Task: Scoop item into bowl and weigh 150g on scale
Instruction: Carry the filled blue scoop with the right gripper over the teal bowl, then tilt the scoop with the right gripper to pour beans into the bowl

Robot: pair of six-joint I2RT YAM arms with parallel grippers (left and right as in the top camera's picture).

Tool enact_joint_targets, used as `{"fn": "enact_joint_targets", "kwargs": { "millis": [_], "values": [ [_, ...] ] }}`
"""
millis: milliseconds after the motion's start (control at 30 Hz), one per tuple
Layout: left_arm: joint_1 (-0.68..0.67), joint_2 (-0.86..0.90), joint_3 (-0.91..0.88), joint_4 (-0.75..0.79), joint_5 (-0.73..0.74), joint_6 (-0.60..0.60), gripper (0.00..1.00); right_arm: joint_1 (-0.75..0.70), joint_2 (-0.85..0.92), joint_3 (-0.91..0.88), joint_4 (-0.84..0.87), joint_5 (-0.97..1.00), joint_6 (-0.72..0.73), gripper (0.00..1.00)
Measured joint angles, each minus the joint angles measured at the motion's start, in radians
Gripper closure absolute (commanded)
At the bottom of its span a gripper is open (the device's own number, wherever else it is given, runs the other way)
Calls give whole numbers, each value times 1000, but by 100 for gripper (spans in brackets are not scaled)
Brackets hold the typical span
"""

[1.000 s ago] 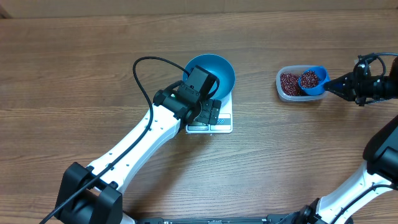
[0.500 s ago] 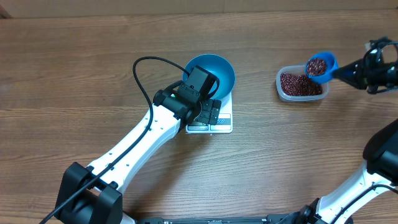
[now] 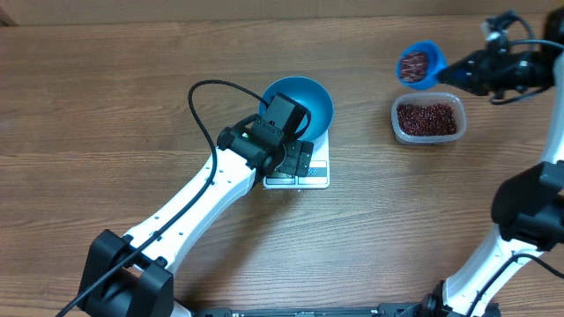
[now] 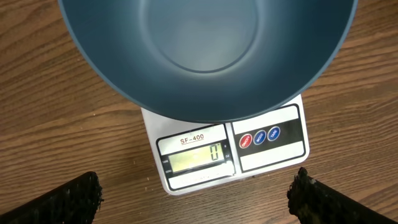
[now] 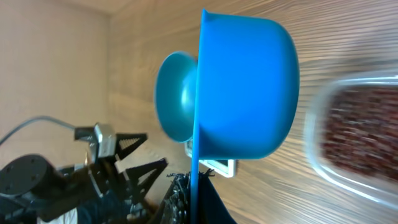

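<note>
The blue bowl (image 3: 308, 95) sits empty on the white scale (image 3: 315, 179); in the left wrist view the bowl (image 4: 205, 56) overhangs the scale (image 4: 273, 140), whose display shows 0. My left gripper (image 3: 297, 159) hovers open over the scale's front edge, its fingertips (image 4: 78, 199) wide apart and holding nothing. My right gripper (image 3: 460, 69) is shut on the handle of a small blue scoop (image 3: 418, 65) filled with the red-brown beans (image 3: 411, 63). It is in the air behind the clear tub, to the right of the bowl. The scoop (image 5: 249, 93) takes up the middle of the right wrist view.
The clear plastic tub (image 3: 428, 118) of beans stands on the wooden table, right of the scale; it shows blurred in the right wrist view (image 5: 360, 137). A black cable (image 3: 207, 92) loops from the left arm beside the bowl.
My right gripper has lifted the loaded scoop out of the tub and carried it toward the table's back and slightly left. The left arm, bowl and scale have not moved.
</note>
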Motion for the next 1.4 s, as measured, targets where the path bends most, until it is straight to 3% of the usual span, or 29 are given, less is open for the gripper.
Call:
{"fn": "enact_joint_targets", "kwargs": {
  "millis": [533, 1400],
  "values": [
    [0, 0, 0, 0, 0, 0, 1, 368, 0, 0, 102, 53, 3, 96],
    [0, 0, 0, 0, 0, 0, 0, 711, 0, 123, 217, 684, -2, 96]
  ]
}}
